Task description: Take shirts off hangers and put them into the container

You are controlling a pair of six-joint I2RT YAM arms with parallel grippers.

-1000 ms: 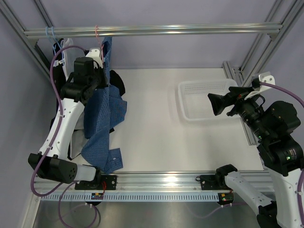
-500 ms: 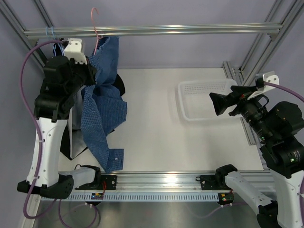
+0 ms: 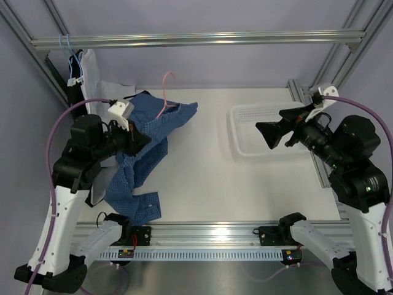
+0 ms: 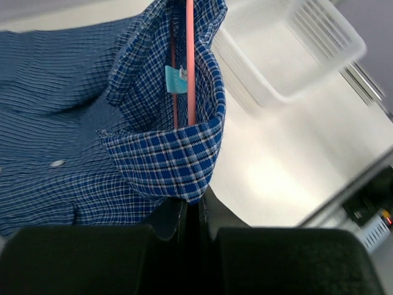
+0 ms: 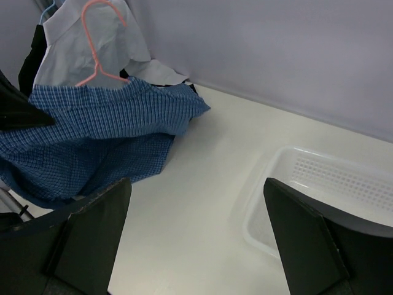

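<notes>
**Shirt off the rail, hanger not yet out.** Beyond your left claw (image 3: 141, 139) and to its left, a white shirt (image 3: 89, 64) hangs from the frame rail (image 3: 202, 39) on a light blue hanger (image 3: 65, 42). A dark garment (image 5: 29, 66) is tucked behind it.

The left claw is pinched tight on the collar of the blue checked shirt (image 3: 150, 123). The pink hanger (image 3: 164, 97) sits inside that collar, with its wire running down into the same pinch. Its hook pokes up, free of the rail. The rest of the shirt trails below and behind the claw, and its tail is pooled on the worktop (image 3: 202, 178).

Well to the right of that claw is the white container (image 3: 236, 126), with nothing in it. It lies just beneath your right claw (image 3: 264, 136), which hangs spread wide, holds nothing and is turned toward the shirt.

By the look of it you are early in the job. One shirt is off the rail but not off its hanger, and no shirt is in the container. Two more garments hang at the left. The next need is probably to slip the pink wire out of the collar, perhaps with the idle right claw.
</notes>
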